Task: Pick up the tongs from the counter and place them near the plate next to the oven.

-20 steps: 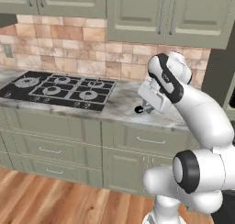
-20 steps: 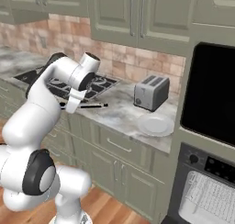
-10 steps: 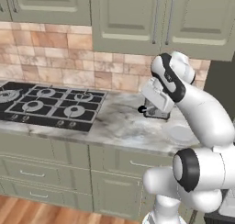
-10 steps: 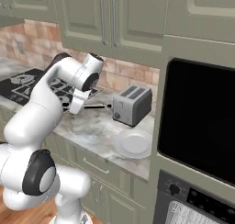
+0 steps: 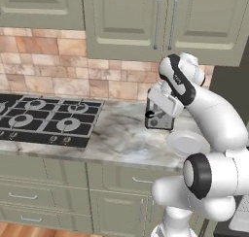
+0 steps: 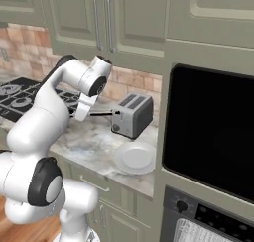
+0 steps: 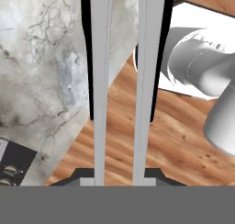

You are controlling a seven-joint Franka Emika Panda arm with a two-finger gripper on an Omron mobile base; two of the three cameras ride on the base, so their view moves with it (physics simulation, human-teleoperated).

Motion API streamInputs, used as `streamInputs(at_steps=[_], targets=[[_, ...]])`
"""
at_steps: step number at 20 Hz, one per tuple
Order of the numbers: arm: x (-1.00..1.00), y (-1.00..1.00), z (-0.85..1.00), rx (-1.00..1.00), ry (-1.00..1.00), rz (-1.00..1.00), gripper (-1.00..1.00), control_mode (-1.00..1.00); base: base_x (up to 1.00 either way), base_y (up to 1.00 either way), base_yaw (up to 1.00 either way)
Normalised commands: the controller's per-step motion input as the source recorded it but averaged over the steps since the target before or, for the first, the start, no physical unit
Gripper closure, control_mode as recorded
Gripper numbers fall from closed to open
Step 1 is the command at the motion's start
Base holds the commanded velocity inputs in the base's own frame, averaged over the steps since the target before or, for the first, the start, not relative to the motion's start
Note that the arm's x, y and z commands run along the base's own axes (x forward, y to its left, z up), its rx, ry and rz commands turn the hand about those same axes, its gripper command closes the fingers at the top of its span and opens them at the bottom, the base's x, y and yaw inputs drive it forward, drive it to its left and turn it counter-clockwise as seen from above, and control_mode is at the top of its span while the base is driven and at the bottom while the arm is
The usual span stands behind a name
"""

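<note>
Tongs (image 7: 121, 81) are pinched tight in the gripper (image 6: 84, 108), up in the air w/ tips near the toaster (image 6: 131, 115), prob. so they clear it. Plate (image 6: 135, 157) sits just in front of toaster.

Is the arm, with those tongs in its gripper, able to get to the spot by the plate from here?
Probably yes: the gripper holds the tongs above the counter, the plate lies just in front of the toaster, bare stone around it.

Plate (image 6: 134, 158) and oven (image 6: 213, 137) now nearer.
</note>
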Motion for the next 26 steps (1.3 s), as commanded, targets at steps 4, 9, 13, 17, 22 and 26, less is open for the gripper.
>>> streamInputs(at_steps=[4, 9, 13, 17, 22, 26], targets=[[0.0, 0.0, 0.0, 0.0, 0.0, 0.0, 1.0, 1.0, 0.08, 0.12, -0.05], [0.0, 0.0, 0.0, 0.0, 0.0, 0.0, 1.0, 1.0, 0.0, 0.0, 0.0], [0.0, 0.0, 0.0, 0.0, 0.0, 0.0, 1.0, 1.0, 0.0, 0.0, 0.0], [0.25, 0.05, -0.06, -0.07, 0.0, 0.0, 1.0, -1.0, 0.03, 0.01, 0.0], [0.56, 0.19, -0.18, -0.14, 0.0, -0.05, 1.0, -1.0, 0.0, 0.0, 0.0], [0.4, 0.2, -0.46, -0.2, 0.09, 0.23, 1.0, -1.0, 0.0, 0.0, 0.0]])
